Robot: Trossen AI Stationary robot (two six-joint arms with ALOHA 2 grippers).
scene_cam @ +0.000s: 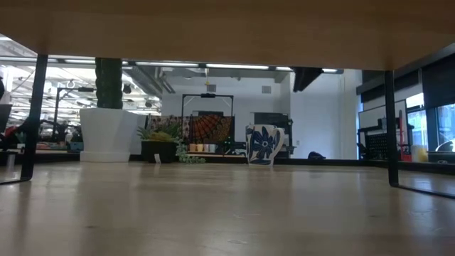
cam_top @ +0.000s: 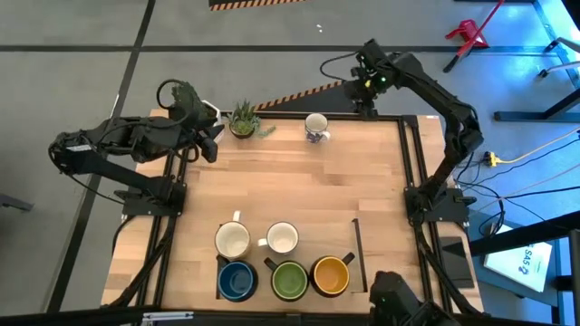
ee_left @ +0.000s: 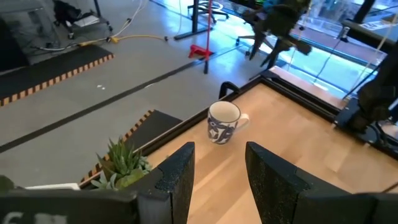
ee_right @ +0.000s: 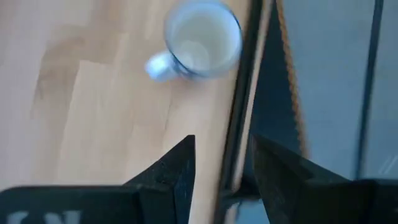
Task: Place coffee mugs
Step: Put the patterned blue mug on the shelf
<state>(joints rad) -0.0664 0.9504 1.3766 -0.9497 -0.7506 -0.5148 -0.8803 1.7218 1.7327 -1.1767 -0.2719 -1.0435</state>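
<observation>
- The white mug with blue pattern [cam_top: 315, 128] stands upright near the table's [cam_top: 299, 190] far edge, at about 12 o'clock from the table's middle, alone and touched by nothing.
- In the low view this patterned mug [scene_cam: 264, 145] stands on the far part of the tabletop, its blue flower print facing the camera.
- The right gripper [ee_right: 221, 163] hangs above the far table edge, at about 1 o'clock from the patterned mug; its two dark fingers [ee_right: 178, 168] are spread, nothing between them, and the mug [ee_right: 200, 42] lies clear ahead of them with its handle on the table side.
- The left gripper [cam_top: 207, 145] hangs high above the table's far left part, about 9 o'clock from the patterned mug; its fingers [ee_left: 177, 177] are parted and empty, and its wrist view looks across at the mug [ee_left: 224, 122].
- A small pot with a spiky green plant [cam_top: 245, 119] sits at the far edge, between the left gripper and the patterned mug.
- Two cream-white mugs [cam_top: 233, 240] [cam_top: 282, 239] stand side by side near the front, at about 6 o'clock from the table's middle.
- Just in front of them stand the blue mug [cam_top: 237, 281], the green mug [cam_top: 290, 280] and the orange-yellow mug [cam_top: 331, 275] in one row, left to right, all upright.
- A white pot with a cactus [scene_cam: 109, 124] shows at the left of the low view.
</observation>
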